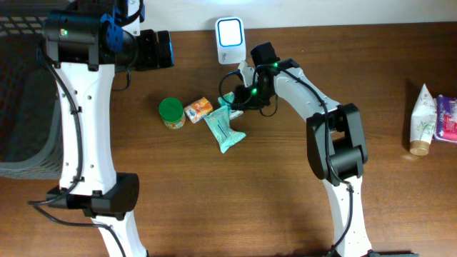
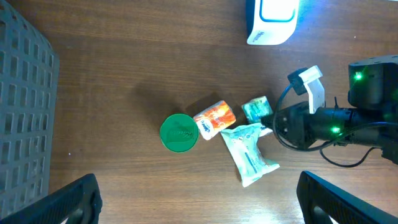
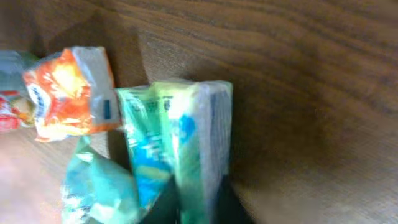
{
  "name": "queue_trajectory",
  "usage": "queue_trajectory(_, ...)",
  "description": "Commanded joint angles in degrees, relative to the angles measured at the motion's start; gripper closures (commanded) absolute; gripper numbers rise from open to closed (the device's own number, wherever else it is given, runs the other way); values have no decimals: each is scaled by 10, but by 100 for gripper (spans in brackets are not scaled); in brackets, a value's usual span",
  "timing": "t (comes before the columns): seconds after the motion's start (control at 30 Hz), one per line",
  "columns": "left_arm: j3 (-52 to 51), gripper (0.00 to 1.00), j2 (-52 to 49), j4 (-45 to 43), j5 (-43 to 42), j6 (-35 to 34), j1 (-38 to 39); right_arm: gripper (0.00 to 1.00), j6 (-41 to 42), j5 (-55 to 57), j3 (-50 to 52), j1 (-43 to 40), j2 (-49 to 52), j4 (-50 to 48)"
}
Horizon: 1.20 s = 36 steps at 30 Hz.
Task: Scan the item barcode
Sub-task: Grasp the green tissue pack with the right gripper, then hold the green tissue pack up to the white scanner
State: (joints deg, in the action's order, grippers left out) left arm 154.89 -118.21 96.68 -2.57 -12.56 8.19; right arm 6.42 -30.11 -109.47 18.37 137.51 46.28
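My right gripper (image 3: pixel 199 208) is shut on a small green-and-teal box (image 3: pixel 186 137), its dark fingers pinching the box's lower end just above the table. From overhead, that gripper (image 1: pixel 234 101) and box (image 1: pixel 228 99) sit just below the white barcode scanner (image 1: pixel 229 39), whose face glows blue. Next to the box lie an orange packet (image 1: pixel 198 108), a green-lidded jar (image 1: pixel 171 112) and a teal wipes pack (image 1: pixel 225 130). My left gripper (image 2: pixel 199 211) hangs open high above the table, holding nothing, and looks down on the same cluster and the scanner (image 2: pixel 272 20).
A dark grey mesh basket (image 1: pixel 18 93) stands at the table's left edge. A white tube (image 1: pixel 423 118) and a purple-and-white packet (image 1: pixel 447 118) lie at the far right. The right arm's cable loops beside the scanner.
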Motion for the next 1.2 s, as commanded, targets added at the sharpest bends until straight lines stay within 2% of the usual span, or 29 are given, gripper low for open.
queue_trajectory(0.0,6,1,8,0,0,9,0,96,2,-31,3,2,-13,27)
queue_trajectory(0.13,6,1,8,0,0,9,0,96,1,-225,-66,-65,-20,103)
queue_trajectory(0.23,6,1,8,0,0,9,0,96,-4,-411,-72,-135,-19,106)
queue_trajectory(0.27,6,1,8,0,0,9,0,96,-4,-434,-72,-147,-19,106)
queue_trajectory(0.43,6,1,8,0,0,9,0,96,-89,-588,-72,-143,-19,110)
queue_trajectory(0.6,6,1,8,0,0,9,0,96,-93,-588,-72,-124,-19,99)
queue_trajectory(0.67,6,1,8,0,0,9,0,96,-120,-588,-72,-116,-19,99)
queue_trajectory(0.8,6,1,8,0,0,9,0,96,-231,-588,-72,-102,-19,96)
queue_trajectory(1.0,6,1,8,0,0,9,-2,96,-224,-578,-72,-102,-19,90)
queue_trajectory(1.03,6,1,8,0,0,9,-2,96,-196,-510,-72,-101,-19,92)
queue_trajectory(1.1,6,1,8,0,0,9,0,96,-81,-275,-76,-92,-20,95)
queue_trajectory(1.17,6,1,8,0,0,9,0,96,-17,-83,-100,-82,-20,120)
